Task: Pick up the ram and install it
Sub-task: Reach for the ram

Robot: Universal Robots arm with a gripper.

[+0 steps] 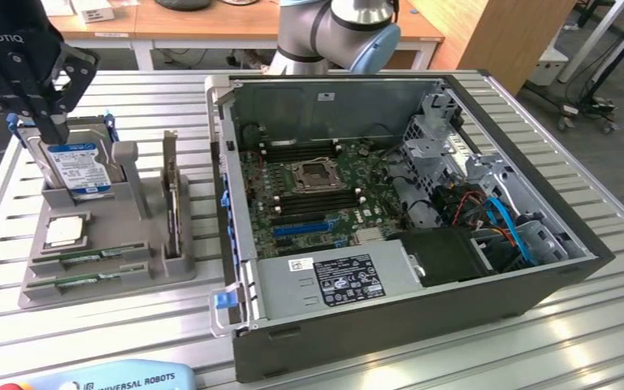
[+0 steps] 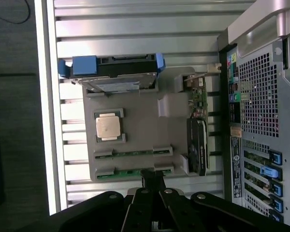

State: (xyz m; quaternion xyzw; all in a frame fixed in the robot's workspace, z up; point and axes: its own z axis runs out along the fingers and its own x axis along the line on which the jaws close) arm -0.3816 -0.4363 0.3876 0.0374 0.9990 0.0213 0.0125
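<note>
Two ram sticks, thin green boards, lie in slots at the front of a grey holder. One ram stick is just behind the other. My black gripper hangs high above the holder's front part, by the ram sticks, shut with nothing in it. In the wrist view the closed fingertips overlap the nearer ram stick's edge. The open computer case stands to the exterior view's right of the holder, its motherboard exposed.
The holder also carries a blue-labelled hard drive, a square silver processor and an upright expansion card. A teach pendant lies at the slatted table's front edge.
</note>
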